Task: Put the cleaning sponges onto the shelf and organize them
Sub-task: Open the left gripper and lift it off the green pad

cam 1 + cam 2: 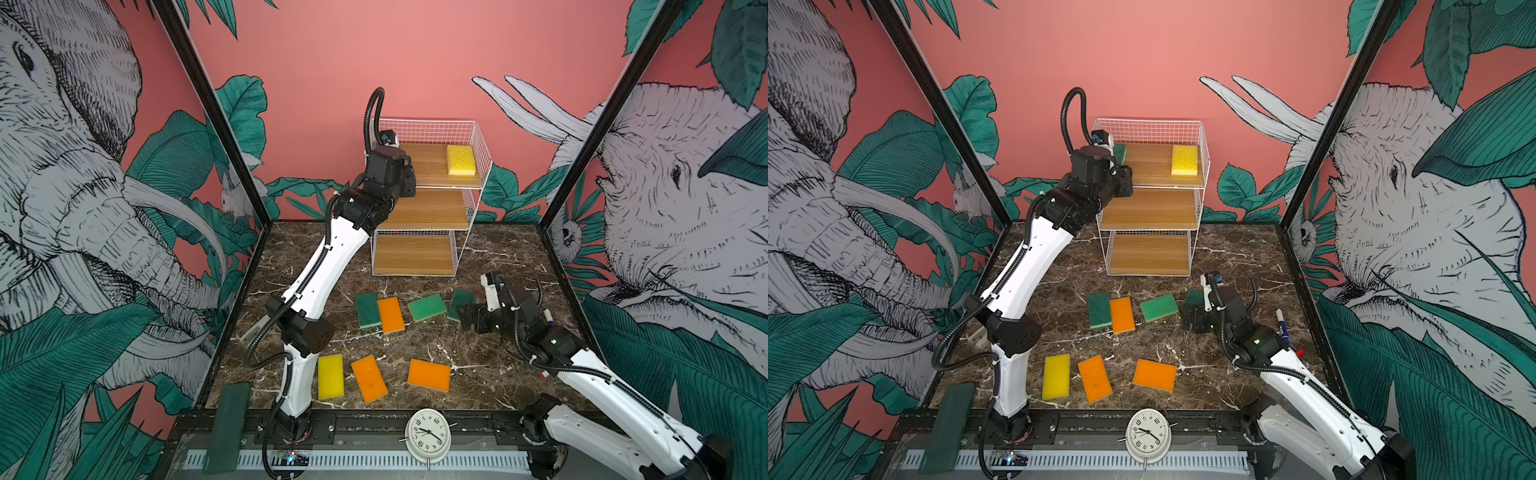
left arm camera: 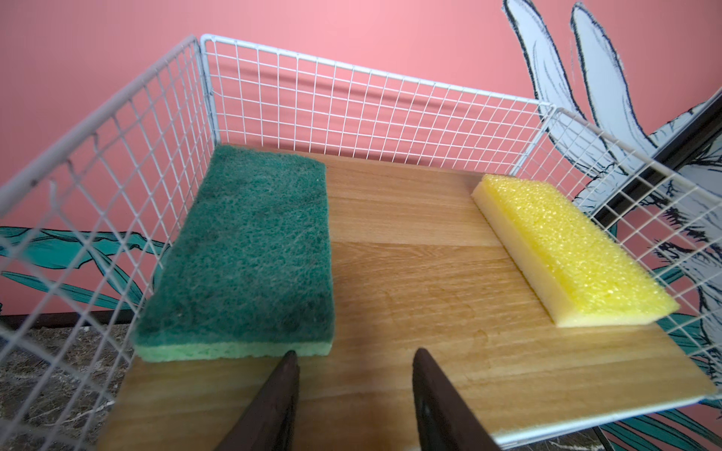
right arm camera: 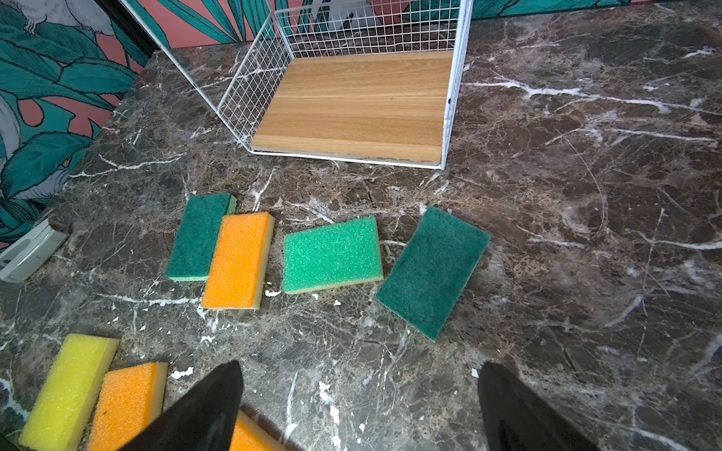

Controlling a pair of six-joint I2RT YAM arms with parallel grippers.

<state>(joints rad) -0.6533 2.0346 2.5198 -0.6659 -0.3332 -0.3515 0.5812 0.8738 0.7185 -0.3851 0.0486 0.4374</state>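
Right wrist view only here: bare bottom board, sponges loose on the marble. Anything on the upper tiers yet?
Observer: Yes. A yellow rectangular foam sponge lies at the right end of the top wooden board.
Operator: Just one?
Observer: No. A green foam sponge with a dark scouring face lies at the left end.
Operator: Left tool?
Observer: Left tool is open and empty, at that board's front edge.

The left arm (image 1: 1017, 270) hides most of a green sponge (image 1: 1121, 151) on the shelf's (image 1: 1148, 212) top board. The right arm (image 1: 582, 361) covers part of a second sponge (image 1: 463, 299) and a pen's (image 1: 549, 318) middle.
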